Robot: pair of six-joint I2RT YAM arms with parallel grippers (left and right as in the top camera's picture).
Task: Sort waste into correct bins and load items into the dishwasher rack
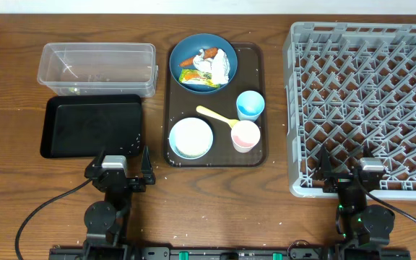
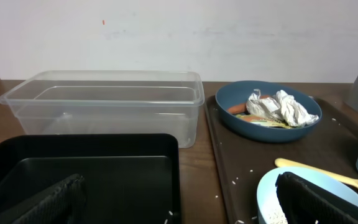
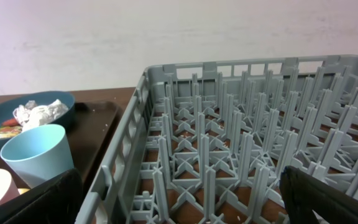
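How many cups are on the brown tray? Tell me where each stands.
2. The light-blue cup stands by the right edge of the brown tray; the pink cup stands beside it, nearer the robot. None appears hidden.

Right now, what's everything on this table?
tub: 1, clear, back left
black tray: 1, black, before tub
brown tray: 1, dark brown, centre
blue bowl: 1, dark blue, brown tray's back
tissue, wrapper, carrot: 1 each, white, yellow-green, orange, in blue bowl
light-blue bowl: 1, light blue, brown tray's front
blue cup: 1, light blue, brown tray's right
pink cup: 1, pink, nearer than blue cup
spoon: 1, yellow, between light-blue bowl and cups
rack: 1, grey, right
left claw, right claw: 2, black, open, near edge
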